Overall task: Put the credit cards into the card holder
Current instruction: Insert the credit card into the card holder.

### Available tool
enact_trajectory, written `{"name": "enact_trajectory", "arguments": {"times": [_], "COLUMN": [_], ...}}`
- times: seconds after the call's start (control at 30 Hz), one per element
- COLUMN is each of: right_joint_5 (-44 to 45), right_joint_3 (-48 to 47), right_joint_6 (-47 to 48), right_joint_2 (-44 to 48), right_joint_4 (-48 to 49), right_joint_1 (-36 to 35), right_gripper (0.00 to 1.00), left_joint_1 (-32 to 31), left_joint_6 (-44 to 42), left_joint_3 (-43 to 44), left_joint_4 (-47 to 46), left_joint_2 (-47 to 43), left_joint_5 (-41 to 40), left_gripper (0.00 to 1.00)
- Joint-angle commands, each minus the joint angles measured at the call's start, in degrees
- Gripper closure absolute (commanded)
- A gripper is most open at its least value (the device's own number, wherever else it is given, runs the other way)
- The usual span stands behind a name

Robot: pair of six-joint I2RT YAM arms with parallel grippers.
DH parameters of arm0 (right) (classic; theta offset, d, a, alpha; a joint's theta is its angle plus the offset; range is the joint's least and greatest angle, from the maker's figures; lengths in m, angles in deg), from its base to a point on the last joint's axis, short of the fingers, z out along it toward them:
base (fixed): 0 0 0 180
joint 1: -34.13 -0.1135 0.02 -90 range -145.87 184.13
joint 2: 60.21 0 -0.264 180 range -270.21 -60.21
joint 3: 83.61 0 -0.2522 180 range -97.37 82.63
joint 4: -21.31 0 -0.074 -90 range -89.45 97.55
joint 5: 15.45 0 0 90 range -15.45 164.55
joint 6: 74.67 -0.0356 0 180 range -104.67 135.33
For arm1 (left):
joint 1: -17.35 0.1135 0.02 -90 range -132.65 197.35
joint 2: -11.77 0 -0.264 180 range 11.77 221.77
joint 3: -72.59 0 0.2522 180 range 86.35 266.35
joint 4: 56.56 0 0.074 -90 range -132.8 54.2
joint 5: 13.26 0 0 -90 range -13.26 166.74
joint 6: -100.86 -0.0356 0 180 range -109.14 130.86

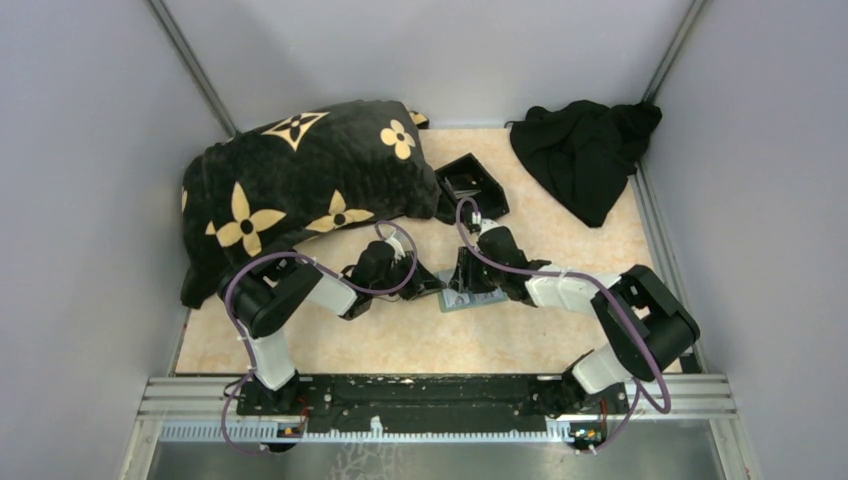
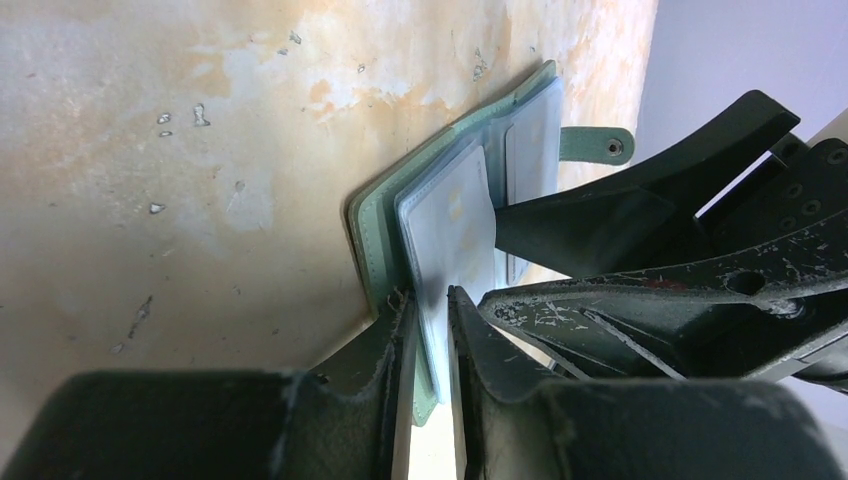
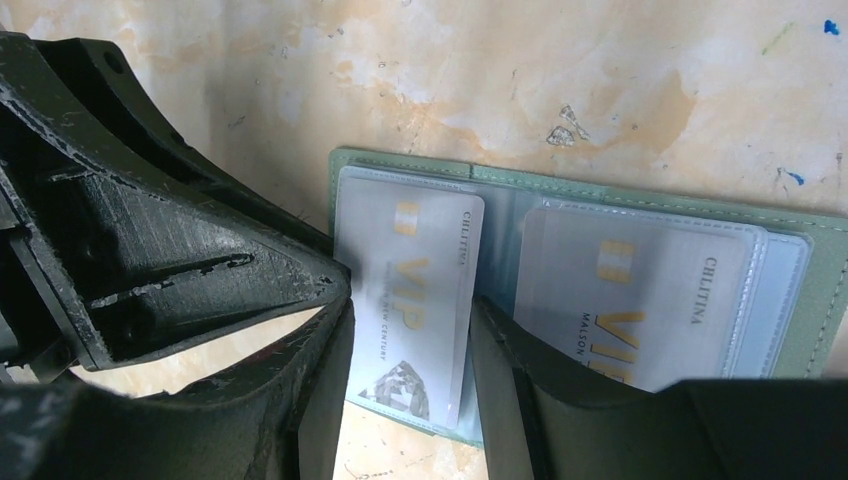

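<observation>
The sage-green card holder [image 3: 822, 300] lies open on the table, between both grippers in the top view [image 1: 478, 303]. A silvery VIP card [image 3: 425, 250] sits in its left clear pocket and a second card [image 3: 640, 290] in its right pocket. My right gripper [image 3: 412, 303] is open, with its fingers on either side of the left card just above it. My left gripper [image 2: 430, 310] is shut on the holder's left edge, pinching the clear sleeve. The left gripper's fingers [image 3: 200, 250] show at the left of the right wrist view.
A black pillow with gold flowers [image 1: 300, 180] fills the back left. A black square open box [image 1: 470, 185] stands just behind the grippers. A black cloth [image 1: 585, 150] lies at the back right. Grey walls close in both sides.
</observation>
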State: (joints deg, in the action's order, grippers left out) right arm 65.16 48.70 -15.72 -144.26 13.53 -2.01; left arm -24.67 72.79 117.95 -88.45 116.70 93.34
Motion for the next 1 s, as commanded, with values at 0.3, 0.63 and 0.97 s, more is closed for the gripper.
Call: {"name": "enact_trajectory", "arguments": {"times": [0.3,0.63,0.97], "right_joint_5": [7.0,18.1,22.4], "right_joint_3": [-4.4,-0.7,5.0], "right_joint_6": [2.7,1.0,-4.3], "right_joint_2": [7.0,17.2,27.9], "right_joint_4": [-10.2,-16.0,-21.2], "right_joint_1": [-2.8,-2.0,-1.7], "right_gripper": [0.44,0.36,0.35], "left_joint_1": [-0.7,-0.7,-0.7], "left_joint_6": [-3.3,-4.7,-5.2], "left_joint_3": [2.8,5.7,6.2], "left_joint_4": [10.5,20.8,25.9], "left_joint_2": [-0.8,-0.5,-1.0], "left_joint_5": [-3.9,-5.5,-7.3], "left_gripper": [0.85,0.99,1.00]}}
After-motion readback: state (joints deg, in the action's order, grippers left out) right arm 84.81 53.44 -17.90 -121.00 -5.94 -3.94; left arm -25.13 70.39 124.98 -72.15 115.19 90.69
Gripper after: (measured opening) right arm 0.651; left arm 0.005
